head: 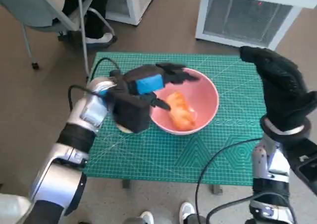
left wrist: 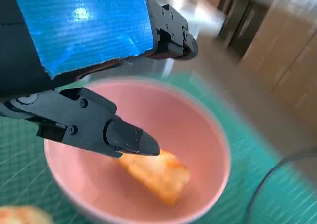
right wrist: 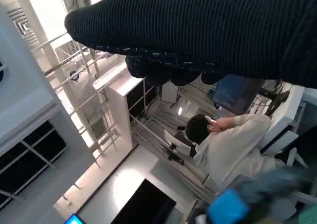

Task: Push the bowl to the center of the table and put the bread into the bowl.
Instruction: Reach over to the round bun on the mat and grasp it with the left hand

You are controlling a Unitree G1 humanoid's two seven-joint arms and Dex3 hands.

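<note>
the bench [head: 148,159] is covered by a green cutting mat, and the pink bowl [head: 207,87] is seen on it, a little behind the middle and roughly centred from side to side. the bread [head: 180,111] is already lying inside the bowl, on its floor toward the near wall; in the left wrist view the same orange piece [left wrist: 156,174] is shown resting on the pink bottom, with nothing gripping it.

the left hand [head: 148,85] is held over the bowl's left rim. its fingers [left wrist: 124,135] are spread apart and nothing is held between them, so it is read as open and empty; one black fingertip hangs well above the bread, and is not in contact with it.

the step in hand is judged to be the release and withdrawal. it would be done well if the hand were lifted straight up and clear before being drawn back to the left, so that the rim is not caught and the bowl is not dragged off its place. the fingers should be kept apart while rising, so the bread is not snagged.

the right hand [head: 282,85] is raised at the right edge of the bench, well apart from the bowl. nothing is seen in it, but whether its fingers are spread or curled cannot be told.

a second pale-orange scrap is glimpsed at the edge of the left wrist view, too blurred to name.
</note>
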